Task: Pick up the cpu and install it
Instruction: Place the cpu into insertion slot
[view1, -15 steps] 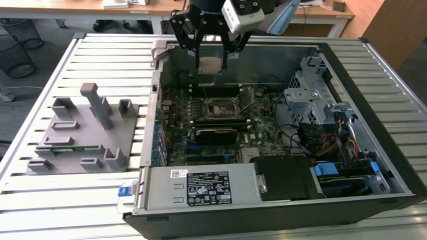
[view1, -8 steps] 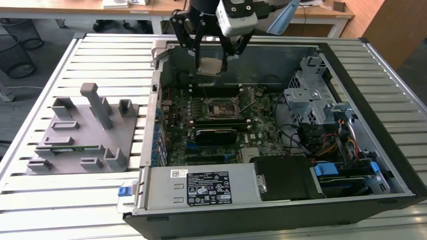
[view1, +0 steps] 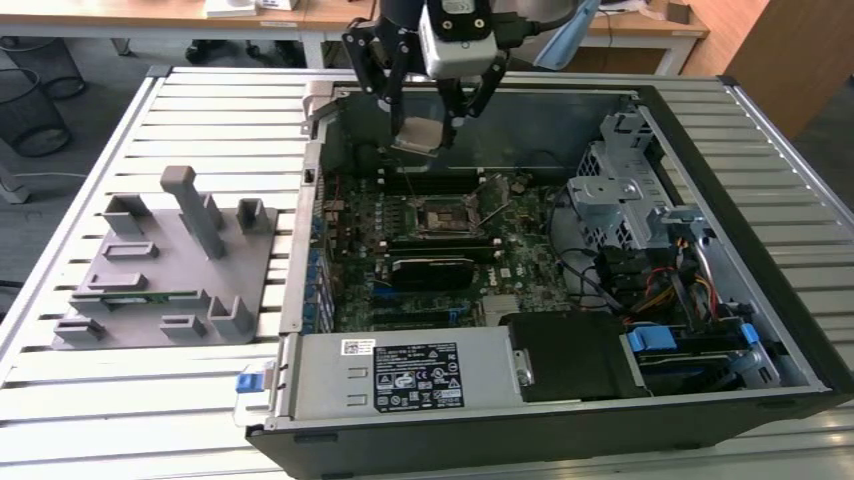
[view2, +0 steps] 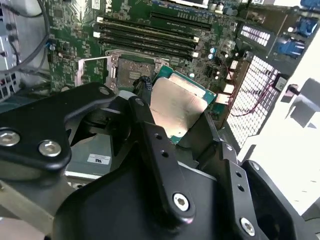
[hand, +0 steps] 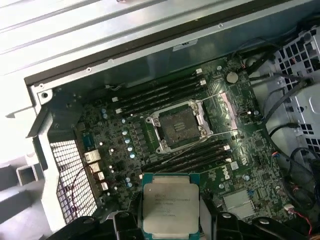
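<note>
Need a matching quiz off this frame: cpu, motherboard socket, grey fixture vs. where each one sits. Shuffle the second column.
Things:
1. cpu
2. socket
3. grey fixture

Places:
A. on the slatted table, outside the case, at the exterior view's left
B. clamped in the gripper, above the motherboard
C. on the motherboard, no chip in it

Pairs: 1-B, 2-C, 3-A
</note>
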